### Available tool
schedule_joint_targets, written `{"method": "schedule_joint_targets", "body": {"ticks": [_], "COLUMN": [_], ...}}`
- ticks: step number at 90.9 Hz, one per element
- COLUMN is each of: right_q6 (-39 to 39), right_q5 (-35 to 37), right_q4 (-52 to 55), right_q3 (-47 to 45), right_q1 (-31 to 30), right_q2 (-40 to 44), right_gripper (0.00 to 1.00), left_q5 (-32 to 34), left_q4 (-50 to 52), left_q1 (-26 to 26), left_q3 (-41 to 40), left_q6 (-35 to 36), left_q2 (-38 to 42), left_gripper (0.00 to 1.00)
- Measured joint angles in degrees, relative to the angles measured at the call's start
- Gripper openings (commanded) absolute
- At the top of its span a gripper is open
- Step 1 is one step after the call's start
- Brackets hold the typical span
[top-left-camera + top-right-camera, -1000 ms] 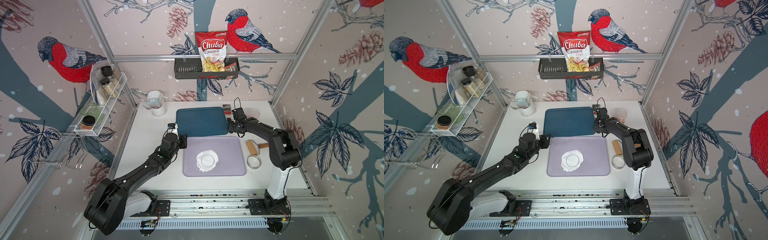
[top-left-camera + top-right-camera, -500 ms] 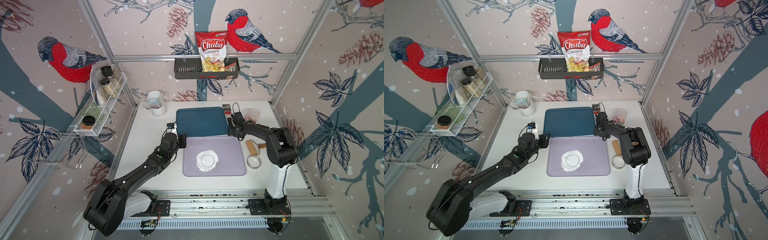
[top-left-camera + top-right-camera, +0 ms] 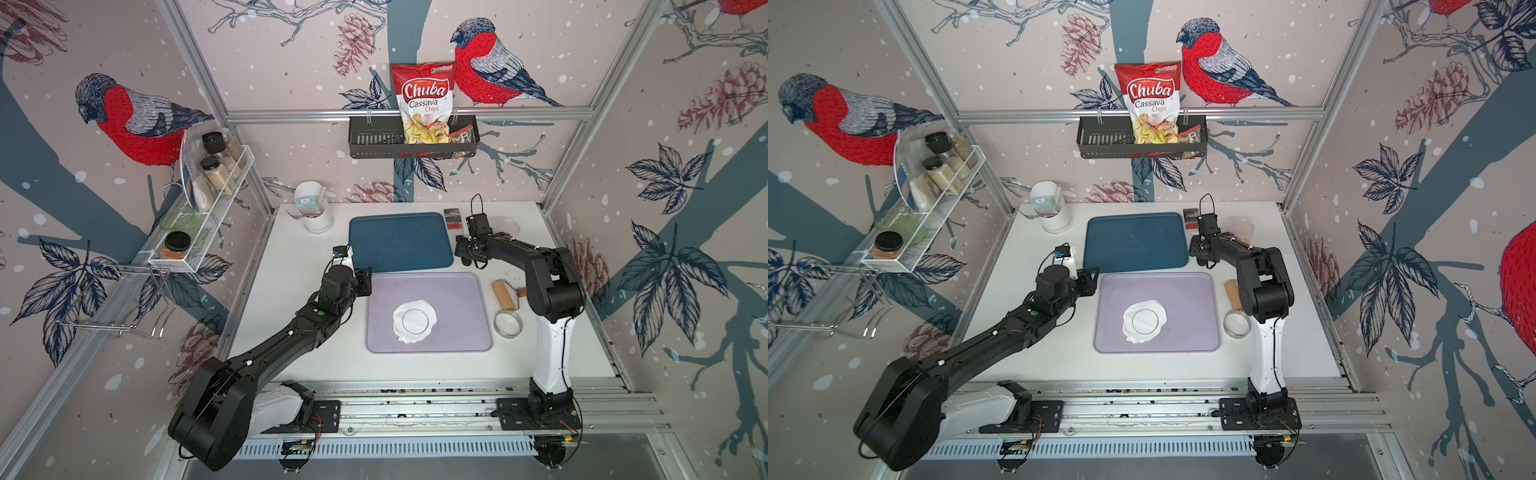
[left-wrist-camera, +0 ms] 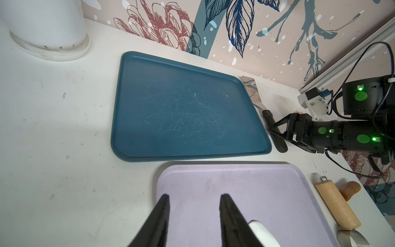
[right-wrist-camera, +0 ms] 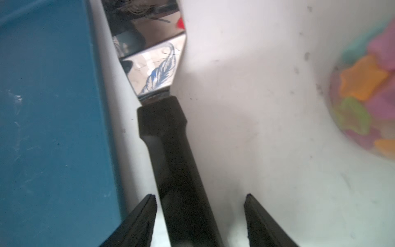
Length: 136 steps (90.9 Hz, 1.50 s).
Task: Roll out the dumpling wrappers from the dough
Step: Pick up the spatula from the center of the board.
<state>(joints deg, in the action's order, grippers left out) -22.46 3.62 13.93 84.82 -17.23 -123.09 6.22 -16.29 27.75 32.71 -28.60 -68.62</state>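
Only the right arm has moved over the last second: its elbow has drawn in and the right hand has settled lower over the scraper, which lies on the tabletop just past the lilac tray's far right corner. The wrist view shows the jaws well apart, one on each side of the scraper's black handle. One finger sits close to the handle and the other stands clear of it, so nothing is gripped yet.

The left arm has not shifted. Its left hand hangs over the lilac tray's far left corner with the jaws partly open and empty.

The dough lies flattened in the middle of the lilac tray. A neat round wrapper is marked out inside it, with the ragged margin still around it. The ring cutter and rolling pin lie on the tabletop just off the lilac tray's right edge.

Rolling and cutting look finished for this piece. The reach for the scraper suggests the next step is lifting the disc free of the lilac tray. Closing squarely on the slim handle is what matters now.
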Motion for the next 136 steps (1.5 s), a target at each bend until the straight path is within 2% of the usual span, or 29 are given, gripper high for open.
{"method": "schedule_joint_targets", "body": {"ticks": [27,60,82,103,136], "right_q6": [1.5,4.5,4.1,5.0,6.0], "right_q5": [1.6,7.8,9.8,10.8,10.8], "right_q4": [0.2,4.0,4.1,3.7,11.9], "right_q3": [7.5,11.0,12.0,10.0,5.5], "right_q1": [-1.1,-2.4,-2.9,-2.9,-4.3], "right_q2": [-5.5,-7.7,-8.9,-7.1,0.3], "right_gripper": [0.51,0.50,0.37,0.23,0.15], "left_q5": [-0.1,-0.2,-0.2,0.1,0.2], "left_q4": [0.1,0.0,0.1,0.2,-0.2], "left_q1": [-0.2,-0.4,-0.5,-0.6,-0.6], "left_q3": [0.7,1.2,1.2,0.4,0.3], "left_q6": [0.0,0.0,0.0,0.0,2.1], "left_q2": [-1.0,-1.0,-0.2,1.0,1.1], "left_gripper": [0.41,0.41,0.41,0.42,0.45]}}
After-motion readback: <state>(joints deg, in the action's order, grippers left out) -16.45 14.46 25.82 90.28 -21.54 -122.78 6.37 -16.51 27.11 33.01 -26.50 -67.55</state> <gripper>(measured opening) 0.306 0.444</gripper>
